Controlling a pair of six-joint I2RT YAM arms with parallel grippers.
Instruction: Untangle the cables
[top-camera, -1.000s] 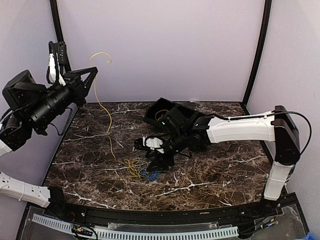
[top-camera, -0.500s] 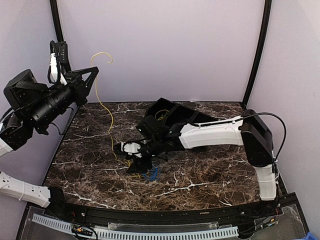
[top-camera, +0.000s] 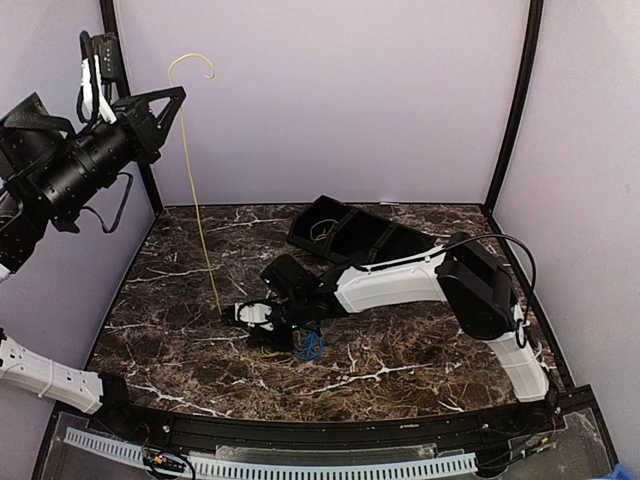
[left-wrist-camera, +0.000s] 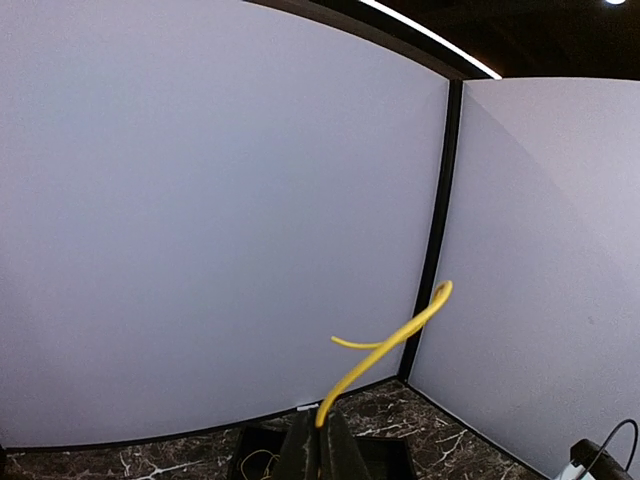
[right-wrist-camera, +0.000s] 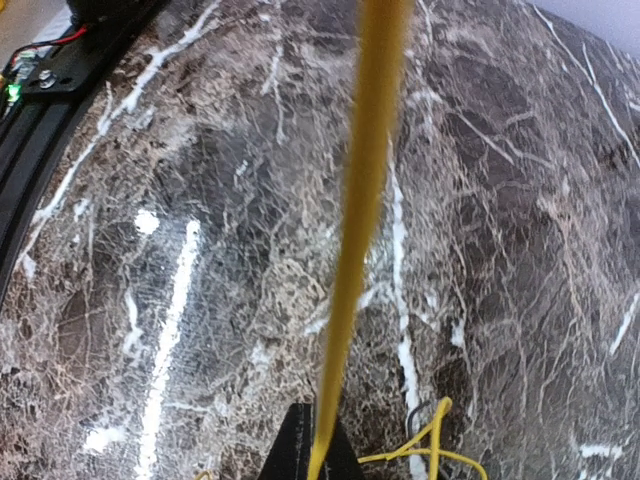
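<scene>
The left jaws, raised high, are clamped on the yellow cable (top-camera: 198, 200), whose short free end curls beyond their tips. From them it runs straight down to the right jaws, closed on it low at the counter (top-camera: 430, 350). The blue cable (top-camera: 308, 345) lies bunched just to the right of those right jaws.

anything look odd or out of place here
The yellow cable runs taut and steep from the left jaws, raised high at the left wall, down to the right jaws at the tabletop. The blue cable lies bunched close by. The black tray sits askew.
</scene>
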